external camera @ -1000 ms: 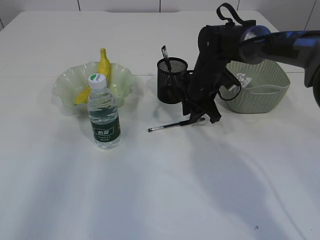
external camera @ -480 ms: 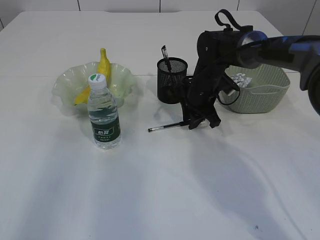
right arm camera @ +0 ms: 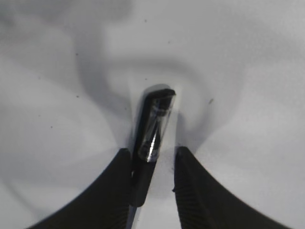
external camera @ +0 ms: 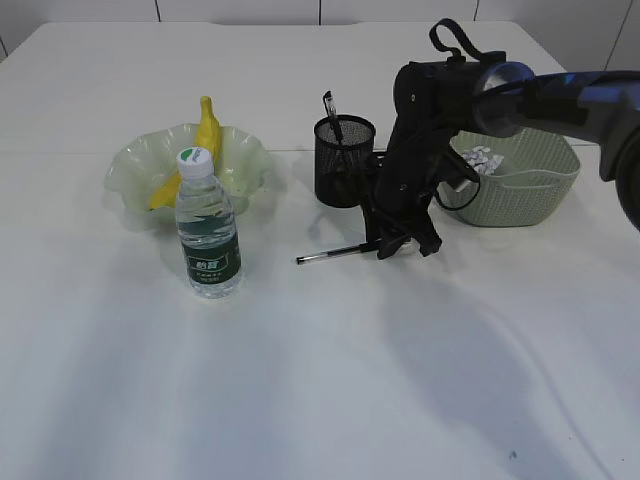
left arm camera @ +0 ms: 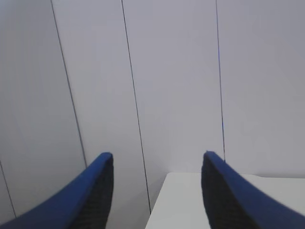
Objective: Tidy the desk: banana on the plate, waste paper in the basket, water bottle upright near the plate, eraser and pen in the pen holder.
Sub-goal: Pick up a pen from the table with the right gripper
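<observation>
On the white tabletop point(external camera: 330, 380) the right pincer point(external camera: 400, 243) straddles one end of a pen point(external camera: 335, 254) lying flat, its tips not quite clamped. The left pincer point(left arm camera: 157, 191) hangs apart, empty. Banana point(external camera: 200, 140) lies on the plate point(external camera: 125, 170); water bottle point(external camera: 208, 225) stands beside it.

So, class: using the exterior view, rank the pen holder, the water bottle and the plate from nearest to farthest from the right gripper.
Measured from the right gripper:
1. Pen holder, just to its upper left.
2. Water bottle, well to its left, standing upright.
3. Plate, farthest left, behind the bottle.
</observation>
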Controlling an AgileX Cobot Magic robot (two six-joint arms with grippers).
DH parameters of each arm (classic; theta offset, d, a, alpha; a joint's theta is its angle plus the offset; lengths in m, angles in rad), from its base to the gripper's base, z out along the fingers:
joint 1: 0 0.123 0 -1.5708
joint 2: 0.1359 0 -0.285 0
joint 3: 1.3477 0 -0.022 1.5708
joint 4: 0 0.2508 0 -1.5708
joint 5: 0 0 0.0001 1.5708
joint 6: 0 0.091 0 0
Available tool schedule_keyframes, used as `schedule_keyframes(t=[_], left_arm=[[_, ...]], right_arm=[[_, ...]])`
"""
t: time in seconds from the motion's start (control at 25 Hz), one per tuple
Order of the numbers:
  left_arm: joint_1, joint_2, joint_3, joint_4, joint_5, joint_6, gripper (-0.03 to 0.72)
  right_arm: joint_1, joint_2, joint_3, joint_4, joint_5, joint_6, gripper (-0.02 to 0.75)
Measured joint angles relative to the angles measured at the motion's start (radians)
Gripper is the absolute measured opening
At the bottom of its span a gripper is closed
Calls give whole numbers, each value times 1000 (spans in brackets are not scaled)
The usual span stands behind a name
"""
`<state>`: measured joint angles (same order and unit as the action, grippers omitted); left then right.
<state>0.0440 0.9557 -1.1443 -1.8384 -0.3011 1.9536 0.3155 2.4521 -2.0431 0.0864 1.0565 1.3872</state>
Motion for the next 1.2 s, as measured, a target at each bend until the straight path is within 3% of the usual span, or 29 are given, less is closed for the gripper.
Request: schedule_keyframes(t=[0.96, 1.2], left_arm=[[0, 0, 0, 0, -2, 2, 412], [0, 0, 0, 0, -2, 2, 412]], right_arm=[[0, 0, 0, 32, 37, 0, 230], [0, 0, 0, 32, 37, 0, 137]])
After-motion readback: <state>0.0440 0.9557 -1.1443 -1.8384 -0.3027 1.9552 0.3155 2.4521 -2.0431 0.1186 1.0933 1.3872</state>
